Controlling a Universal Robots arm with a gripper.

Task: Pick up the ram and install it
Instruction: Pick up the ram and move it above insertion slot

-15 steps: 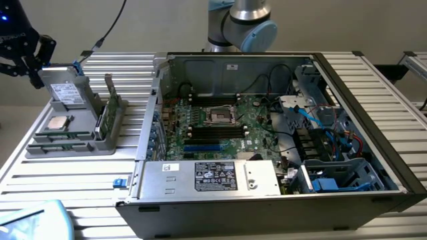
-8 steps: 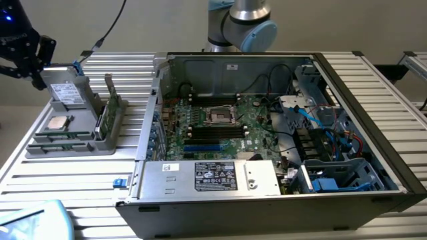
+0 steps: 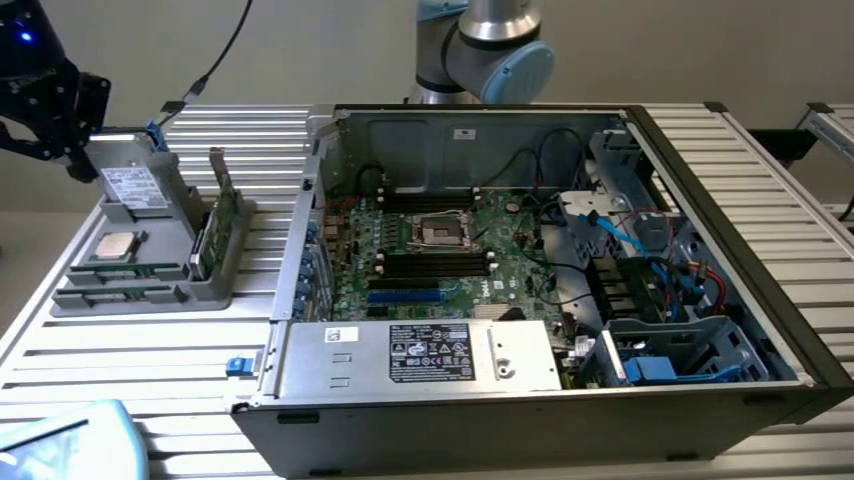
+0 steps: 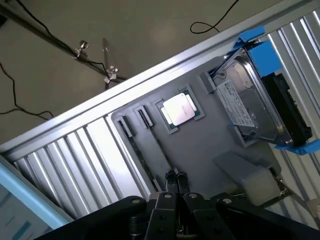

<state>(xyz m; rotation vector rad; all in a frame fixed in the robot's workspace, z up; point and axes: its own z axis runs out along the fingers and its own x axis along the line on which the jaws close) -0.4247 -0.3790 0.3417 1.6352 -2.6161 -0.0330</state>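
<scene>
pincer [image 4: 176,182] blk, closed | tray [image 4: 205,145] — grey plastic | ram [image 3: 127,271] — thin grn strip

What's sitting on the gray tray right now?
Silver CPU chip, hard drive, upright expansion card and ram standing edge-up in slots. The slots cover the ram's lower edges; the tray beneath the drive is hidden.
</scene>
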